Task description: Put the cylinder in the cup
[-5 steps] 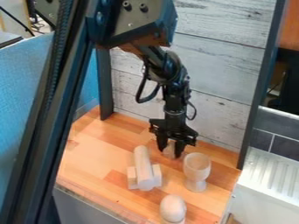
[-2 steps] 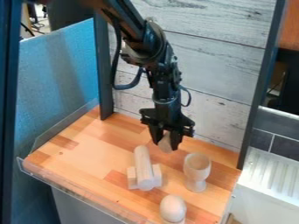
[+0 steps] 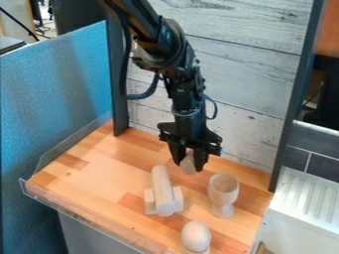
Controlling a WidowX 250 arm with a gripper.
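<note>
Cylinder point(image 3: 189, 162) is hanging over the counter point(image 3: 112, 171) in your end effector point(image 3: 189, 166), dude, with both fingers gripping it, and your cup point(image 3: 223, 191) is standing upright nearby.

Through the camera I see that my arm point(image 3: 183, 84) is black, with one big rounded joint point(image 3: 167, 42). A thick dark cable point(image 3: 143, 95) curves beside it; a thinner cable point(image 3: 214, 106) makes a small loop. The gripper point(image 3: 189, 165) is also black, with two fingers.

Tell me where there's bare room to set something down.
The widest free patch of the wooden surface lies at image left, between the long rod and the blue panel. Crowded: image right, around the cup and round-topped piece, with the gripper holding a wooden piece nearby.
</note>
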